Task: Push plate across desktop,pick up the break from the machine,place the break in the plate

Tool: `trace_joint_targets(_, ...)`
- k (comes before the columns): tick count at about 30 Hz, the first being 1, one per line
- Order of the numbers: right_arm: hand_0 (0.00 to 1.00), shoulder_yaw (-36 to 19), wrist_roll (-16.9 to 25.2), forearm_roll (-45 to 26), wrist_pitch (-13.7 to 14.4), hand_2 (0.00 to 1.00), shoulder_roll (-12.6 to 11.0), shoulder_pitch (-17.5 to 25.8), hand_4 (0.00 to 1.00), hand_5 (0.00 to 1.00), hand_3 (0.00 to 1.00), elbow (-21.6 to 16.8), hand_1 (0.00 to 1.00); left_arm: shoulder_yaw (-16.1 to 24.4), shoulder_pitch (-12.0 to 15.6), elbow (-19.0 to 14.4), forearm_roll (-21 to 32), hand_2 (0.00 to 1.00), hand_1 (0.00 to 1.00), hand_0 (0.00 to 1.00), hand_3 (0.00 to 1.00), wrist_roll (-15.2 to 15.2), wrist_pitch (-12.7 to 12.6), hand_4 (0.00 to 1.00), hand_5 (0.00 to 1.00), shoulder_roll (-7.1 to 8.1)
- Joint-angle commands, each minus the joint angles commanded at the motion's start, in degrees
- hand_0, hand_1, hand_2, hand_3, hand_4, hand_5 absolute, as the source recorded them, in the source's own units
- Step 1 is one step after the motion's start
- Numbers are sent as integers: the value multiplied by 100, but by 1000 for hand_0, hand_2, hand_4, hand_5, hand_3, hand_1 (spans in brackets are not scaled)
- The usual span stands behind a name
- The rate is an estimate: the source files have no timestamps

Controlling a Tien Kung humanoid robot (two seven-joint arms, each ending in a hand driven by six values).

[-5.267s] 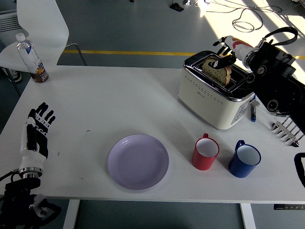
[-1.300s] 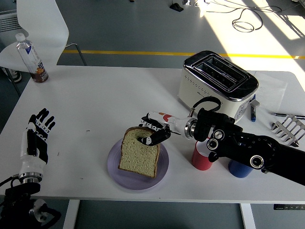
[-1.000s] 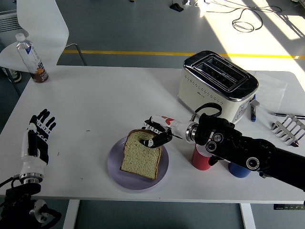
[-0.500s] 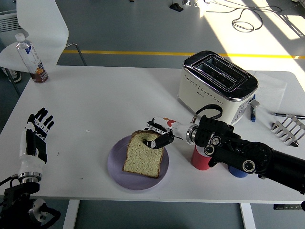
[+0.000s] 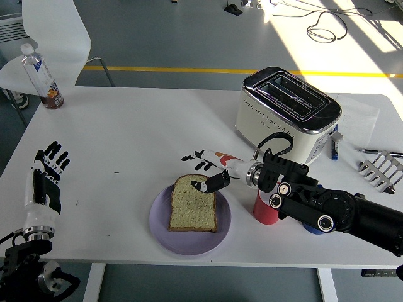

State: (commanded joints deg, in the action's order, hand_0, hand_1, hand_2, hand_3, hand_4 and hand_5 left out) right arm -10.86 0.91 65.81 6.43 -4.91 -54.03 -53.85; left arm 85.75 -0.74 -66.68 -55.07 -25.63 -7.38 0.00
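Bread flat on plate, right hand fingers spread, red cup half hidden

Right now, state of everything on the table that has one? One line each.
bread slice: lying flat on the plate, released
plate: holds the bread
toaster: upright, slots empty
right hand: open, fingers spread over the bread's top edge
left hand: open, held over the table's left edge
red mug: upright, mostly hidden by the right arm
bottle: upright, capped

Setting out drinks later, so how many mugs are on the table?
2: a red mug right of the purple plate, and a blue mug beyond it, almost fully hidden under the robot's right arm.
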Motion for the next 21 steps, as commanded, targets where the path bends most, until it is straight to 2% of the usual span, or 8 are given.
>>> trace_joint_targets(9, 860, -264, 126, 133, 204, 975, -100, 90, 705, 137, 944, -161, 858, 2, 1, -2, 3, 883, 806, 806, 761, -6, -2, 493, 998, 0)
trace_joint_targets(14, 855, -762, 400, 234, 285, 952, -355, 254, 693, 151, 925, -733, 845, 13, -9, -11, -2, 883, 808, 805, 759, -5, -3, 500, 998, 0)
trace_joint_targets(17, 855, -1208, 551, 163, 270, 952, -549, 430, 693, 151, 925, -1261, 845, 27, -7, -7, -2, 883, 808, 805, 759, -2, -4, 500, 998, 0)
trace_joint_targets(18, 813, -1402, 575, 103, 274, 852, -618, 503, 610, 225, 848, -1480, 793, 32, -8, -6, -2, 880, 810, 804, 762, -2, -4, 513, 998, 0)
trace_joint_targets(21, 813, -2000, 676, -56, 265, 852, -823, 772, 610, 225, 848, -2112, 793, 29, -9, -10, -4, 880, 810, 804, 762, 3, -3, 513, 998, 0)
